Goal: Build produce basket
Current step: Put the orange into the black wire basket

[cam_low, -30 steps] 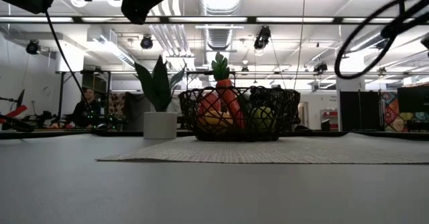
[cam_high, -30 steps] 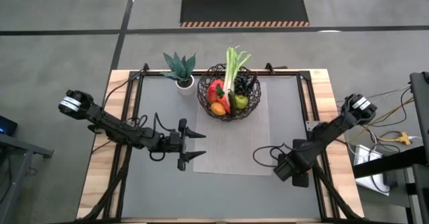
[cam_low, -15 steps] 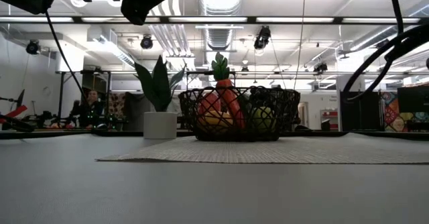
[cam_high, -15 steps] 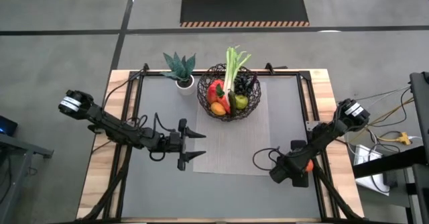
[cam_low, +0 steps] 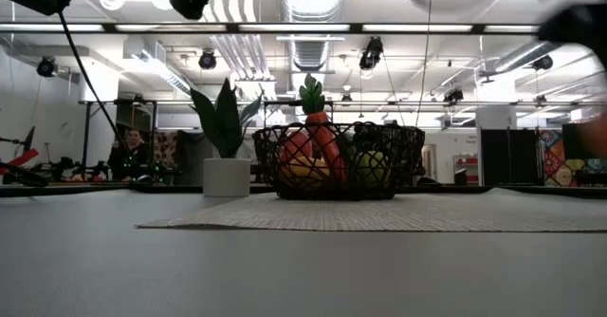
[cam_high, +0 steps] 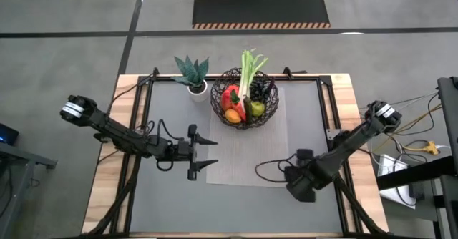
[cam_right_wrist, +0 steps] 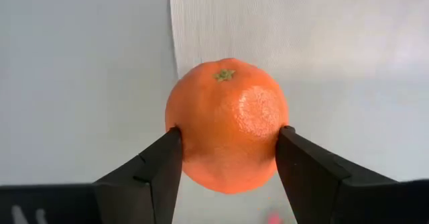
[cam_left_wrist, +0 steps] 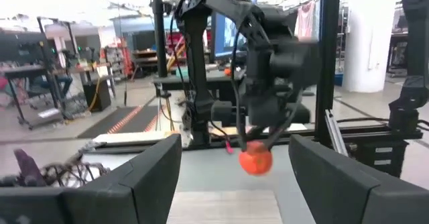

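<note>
The right gripper point(cam_right_wrist: 228, 158) points down over the near right part of the table, its two fingers point(cam_right_wrist: 153, 170) pressed against either side of an orange fruit point(cam_right_wrist: 226, 124), held above the edge of the woven mat point(cam_high: 250, 153). The left gripper point(cam_high: 207, 153) reaches level across the mat's left edge, jaws spread and empty. The basket point(cam_high: 245, 98) sits at the far middle of the table point(cam_high: 150, 203), holding a leek point(cam_high: 247, 71) and other produce.

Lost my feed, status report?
Right gripper shut on orange, off the table. Left gripper open, empty. Basket partly filled. Path clear.
</note>
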Controlling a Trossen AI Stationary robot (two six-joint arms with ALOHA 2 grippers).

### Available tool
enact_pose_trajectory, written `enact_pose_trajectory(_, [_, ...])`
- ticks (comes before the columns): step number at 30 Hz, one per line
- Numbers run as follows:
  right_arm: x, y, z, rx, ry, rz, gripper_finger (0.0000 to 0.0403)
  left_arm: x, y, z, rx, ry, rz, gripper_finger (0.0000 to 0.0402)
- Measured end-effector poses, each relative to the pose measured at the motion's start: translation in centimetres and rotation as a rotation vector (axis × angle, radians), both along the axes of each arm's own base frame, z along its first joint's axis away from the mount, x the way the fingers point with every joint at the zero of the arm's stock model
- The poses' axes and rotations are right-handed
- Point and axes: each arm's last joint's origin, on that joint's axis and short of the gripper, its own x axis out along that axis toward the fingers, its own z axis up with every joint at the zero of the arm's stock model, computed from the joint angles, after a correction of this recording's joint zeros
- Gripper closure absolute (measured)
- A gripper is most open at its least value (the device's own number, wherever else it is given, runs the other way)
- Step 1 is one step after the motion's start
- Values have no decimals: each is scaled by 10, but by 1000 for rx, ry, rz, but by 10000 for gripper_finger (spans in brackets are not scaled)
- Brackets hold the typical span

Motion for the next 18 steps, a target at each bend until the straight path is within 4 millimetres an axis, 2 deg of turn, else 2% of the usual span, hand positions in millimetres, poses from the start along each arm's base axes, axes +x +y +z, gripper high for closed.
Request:
enact_pose_trajectory(6, [24,-2,50,-128,-630,-14,203,-6,3,11,41,-43,10,143])
enact_pose_trajectory(9, [30,-7,66,-182,-893,-43,203,-9,4,15,52,-59,13,143])
enact_pose_trajectory(14, [41,-22,70,-272,-1225,-171,203,-13,5,19,45,-78,16,143])
enact_pose_trajectory(18, [55,-44,57,-297,-1391,-296,203,-15,6,18,42,-81,17,143])
